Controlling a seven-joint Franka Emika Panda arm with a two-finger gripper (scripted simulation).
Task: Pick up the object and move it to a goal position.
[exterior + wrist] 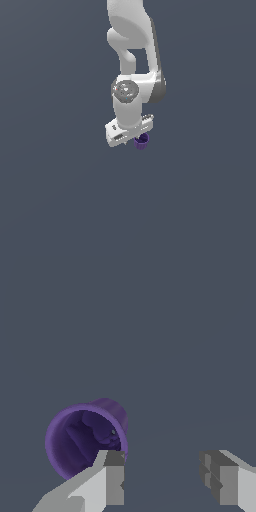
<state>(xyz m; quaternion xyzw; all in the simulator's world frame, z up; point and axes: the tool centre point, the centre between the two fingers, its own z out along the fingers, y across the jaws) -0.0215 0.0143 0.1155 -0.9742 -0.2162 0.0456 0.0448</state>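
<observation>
While the white Panda arm (pixel 131 60) hangs down from the upper edge of the exterior view against a plain slate-grey ground, its pincer (pixel 162 481) stands wide apart, the two grey-tipped fingers (pixel 111 483) separated by a broad stretch of bare background in the wrist view and closed on nothing. The small purple cup (pixel 86 437), the object of the task, lies outside that gap rather than within it: in the wrist view it sits just beside one finger, on that finger's outer side, its round rim partly overlapped by the fingertip, so whether the two actually touch cannot be told. The cup is upright, so that its dark hollow mouth faces the wrist camera, with uneven, darker folds visible inside and a paler violet rim around them. In the exterior view the cup (pixel 141 141) shows only as a small purple shape peeking out from under the pale, box-like hand of the arm, close against its underside and toward the exterior view's right of the hand's lower edge; the fingers themselves are too small to make out there. The ground is uniform, so whether the cup rests on a surface or hangs clear of one cannot be told.
</observation>
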